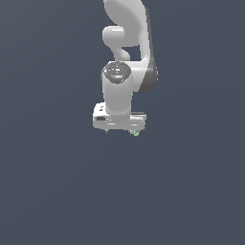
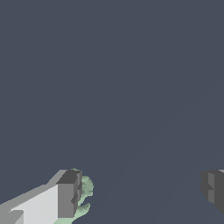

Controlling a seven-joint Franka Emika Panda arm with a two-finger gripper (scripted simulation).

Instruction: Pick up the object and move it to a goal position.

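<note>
The claw (image 2: 140,192) hangs with its fingers (image 2: 69,194) spread wide, gripping nothing, and the pale green object (image 2: 85,192) lies beyond one finger, mostly hidden behind it, rather than centred, so closing now would likely not grip it.

object (image 2: 84,192) mostly hidden behind one finger (image 2: 69,194) | other finger (image 2: 213,187) well apart
</note>
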